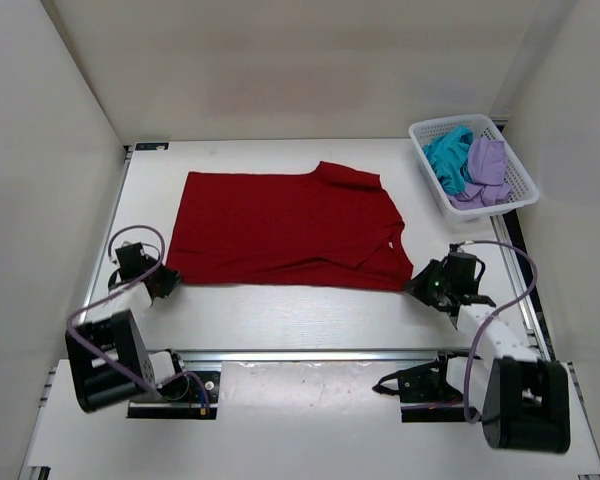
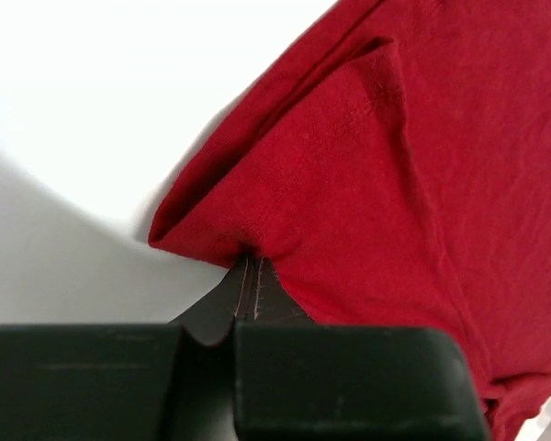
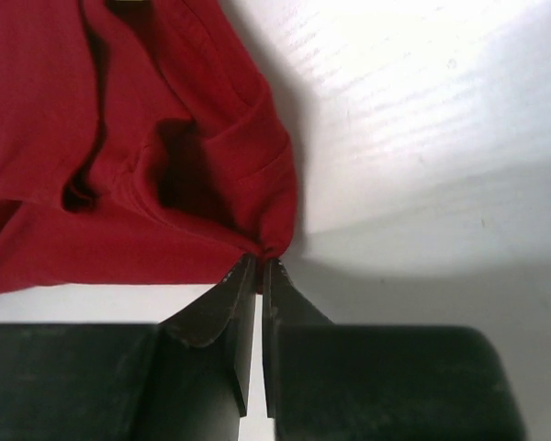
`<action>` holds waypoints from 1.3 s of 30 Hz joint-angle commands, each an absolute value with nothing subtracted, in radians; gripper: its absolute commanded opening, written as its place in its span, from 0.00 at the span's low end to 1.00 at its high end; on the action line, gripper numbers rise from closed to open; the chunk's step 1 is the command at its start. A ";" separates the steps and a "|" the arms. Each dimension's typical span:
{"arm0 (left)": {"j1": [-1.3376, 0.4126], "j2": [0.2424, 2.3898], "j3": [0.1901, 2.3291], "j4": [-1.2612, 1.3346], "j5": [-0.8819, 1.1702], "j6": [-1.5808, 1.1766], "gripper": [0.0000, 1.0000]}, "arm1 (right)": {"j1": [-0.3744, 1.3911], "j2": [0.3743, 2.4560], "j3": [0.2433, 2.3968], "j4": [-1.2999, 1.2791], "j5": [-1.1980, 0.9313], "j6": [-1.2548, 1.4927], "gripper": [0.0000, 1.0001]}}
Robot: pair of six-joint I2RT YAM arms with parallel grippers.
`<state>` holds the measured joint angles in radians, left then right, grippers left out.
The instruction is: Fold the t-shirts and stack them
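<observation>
Now L gripper [image 2: 248, 271] & R gripper [image 3: 260, 265] both tight on dark red t-shirt [image 1: 280, 225] corners (flat on table [image 1: 310, 315]).

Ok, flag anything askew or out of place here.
Only the red shirt: its near right corner is bunched into deep folds where the right pincer pinches it, not lying flat. Nothing looks spilled or damaged.

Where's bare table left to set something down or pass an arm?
Free: the strip between the red shirt and the back wall, and the near strip between the shirt and the arm bases. A small patch lies between shirt and basket. Crowded: the shirt's near corners, pinched by the left gripper and right gripper.
</observation>
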<state>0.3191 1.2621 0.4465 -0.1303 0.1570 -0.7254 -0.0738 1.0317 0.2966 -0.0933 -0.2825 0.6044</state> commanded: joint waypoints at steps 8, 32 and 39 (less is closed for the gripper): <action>0.333 0.993 0.368 -0.334 0.126 -0.661 0.43 | -0.091 0.811 0.290 -0.259 -0.192 0.617 0.14; -0.517 1.190 0.471 0.069 -0.005 -0.689 0.45 | 0.350 1.354 0.601 0.060 -0.222 0.626 0.32; -0.595 1.189 0.442 0.112 -0.003 -0.706 0.44 | 0.345 1.405 0.586 0.090 -0.253 0.646 0.32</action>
<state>-0.5846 1.2060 0.4618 0.0422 -0.0105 -0.6865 0.3458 1.4078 0.5728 0.0174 -0.2417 0.6365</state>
